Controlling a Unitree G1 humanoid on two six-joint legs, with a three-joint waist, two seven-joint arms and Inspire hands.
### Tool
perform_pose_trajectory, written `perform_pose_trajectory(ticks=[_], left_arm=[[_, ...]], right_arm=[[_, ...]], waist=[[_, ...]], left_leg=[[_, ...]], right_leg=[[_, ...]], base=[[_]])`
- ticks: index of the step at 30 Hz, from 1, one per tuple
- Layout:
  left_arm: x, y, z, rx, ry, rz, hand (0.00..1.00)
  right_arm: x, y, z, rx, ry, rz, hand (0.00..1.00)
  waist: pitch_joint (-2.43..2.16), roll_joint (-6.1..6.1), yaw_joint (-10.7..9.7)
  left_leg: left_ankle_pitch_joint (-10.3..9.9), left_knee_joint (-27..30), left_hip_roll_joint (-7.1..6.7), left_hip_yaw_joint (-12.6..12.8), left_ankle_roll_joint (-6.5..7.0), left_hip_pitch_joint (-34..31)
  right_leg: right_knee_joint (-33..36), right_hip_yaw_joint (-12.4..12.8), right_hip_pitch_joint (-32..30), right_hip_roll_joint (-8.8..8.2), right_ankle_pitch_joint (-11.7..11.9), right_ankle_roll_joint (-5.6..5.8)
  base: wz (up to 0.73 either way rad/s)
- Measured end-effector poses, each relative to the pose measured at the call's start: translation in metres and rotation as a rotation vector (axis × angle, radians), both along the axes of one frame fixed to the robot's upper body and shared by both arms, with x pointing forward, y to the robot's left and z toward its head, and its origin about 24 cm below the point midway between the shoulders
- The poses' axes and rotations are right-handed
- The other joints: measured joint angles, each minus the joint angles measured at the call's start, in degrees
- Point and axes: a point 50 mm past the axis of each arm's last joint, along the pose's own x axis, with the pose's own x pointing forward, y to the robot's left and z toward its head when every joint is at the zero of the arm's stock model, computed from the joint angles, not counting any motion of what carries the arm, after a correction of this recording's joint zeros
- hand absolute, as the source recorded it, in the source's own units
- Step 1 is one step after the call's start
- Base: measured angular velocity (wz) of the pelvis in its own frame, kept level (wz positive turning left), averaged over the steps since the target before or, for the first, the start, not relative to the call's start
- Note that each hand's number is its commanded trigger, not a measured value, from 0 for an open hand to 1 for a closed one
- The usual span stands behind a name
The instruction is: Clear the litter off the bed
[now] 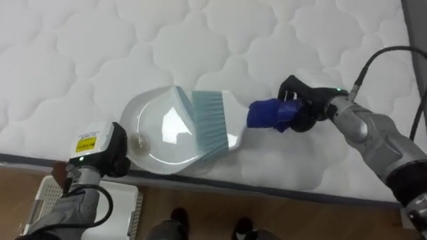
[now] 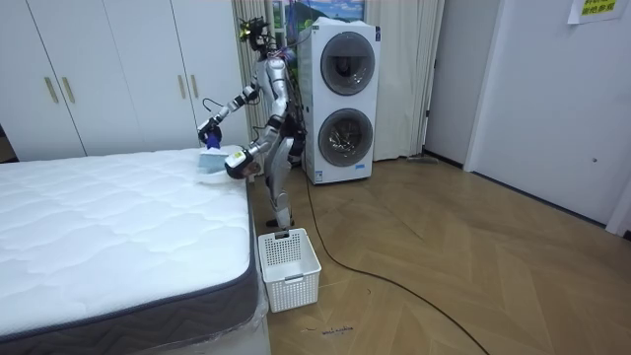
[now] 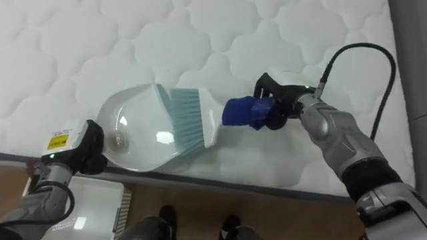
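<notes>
Left eye view: white quilted mattress (image 1: 80,47) with a white dustpan (image 1: 150,113) lying on it at the mattress's near edge. A brush (image 1: 208,125) (teal bristles, blue handle) is held up by the right hand with its bristles over the pan's mouth. The right hand (image 1: 300,107) is over the mattress, fingers clamped round the blue handle. The left hand (image 1: 100,150) is at the mattress's near edge, against the pan's rim; cannot tell whether its fingers grip it. A small pale round thing (image 1: 139,141) (cannot tell what) sits in the pan. A white basket (image 1: 50,193) stands on the wood floor (image 1: 267,207) just off the mattress edge.

Room view: the robot stands upright at the mattress's end, both hands out over its corner. The basket is on the floor beside that corner, and stacked washing machines (image 2: 340,99) stand beyond the mattress.

Right eye view: same layout, right hand closed on the handle.
</notes>
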Motion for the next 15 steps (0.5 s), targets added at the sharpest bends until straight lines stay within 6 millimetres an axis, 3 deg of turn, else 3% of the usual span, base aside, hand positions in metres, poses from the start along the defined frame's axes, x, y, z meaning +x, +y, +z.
perform_pose_trajectory(ticks=[5, 11, 15], left_arm=[[-0.005, 0.002, 0.001, -0.021, -0.014, 0.013, 1.00], [-0.015, 0.004, -0.004, -0.046, -0.006, 0.046, 1.00], [-0.025, -0.008, -0.011, -0.084, 0.007, 0.035, 1.00]], right_arm=[[-0.006, -0.015, -0.002, 0.159, -0.013, -0.103, 0.00], [-0.021, -0.038, -0.012, 0.373, -0.026, -0.265, 0.00], [-0.033, -0.044, -0.023, 0.503, -0.042, -0.353, 0.00]], waist=[[-0.21, 0.00, 0.2], [-0.57, 0.76, -0.4], [-1.51, 2.39, -0.7]], left_leg=[[0.0, -1.9, -0.34, 0.4, 0.10, 3.1], [-0.1, -3.9, -0.32, 0.3, 0.15, 6.8], [0.0, -6.5, -1.00, 0.1, 0.17, 9.7]], right_leg=[[-1.0, 1.0, 2.5, 0.10, -0.2, 0.90], [-4.1, -0.2, 7.1, 0.41, 0.2, 1.37], [-6.8, -0.3, 10.3, 1.01, 0.5, 2.20]], base=[[-0.01], [0.04], [0.05]])
